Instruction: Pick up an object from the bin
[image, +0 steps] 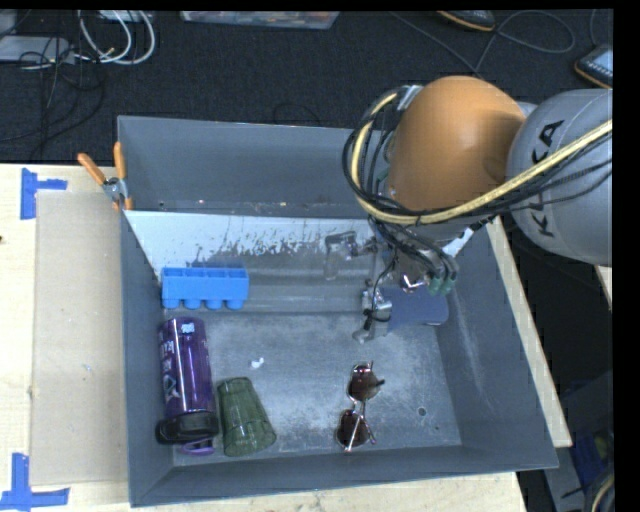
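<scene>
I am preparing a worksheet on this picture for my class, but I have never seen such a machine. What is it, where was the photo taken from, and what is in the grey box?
The big grey and orange shape is a robot arm that reaches in from the right of the picture. Its job is to pick one thing out of the box. The single camera looks down on the grey metal bin from above and a little to one side.

The arm ends in a small metal claw, low near the bin's middle, beside a flat blue piece. I cannot tell whether it holds anything.

Also in the bin are a blue block, a purple bottle, a green cup and sunglasses.
</scene>
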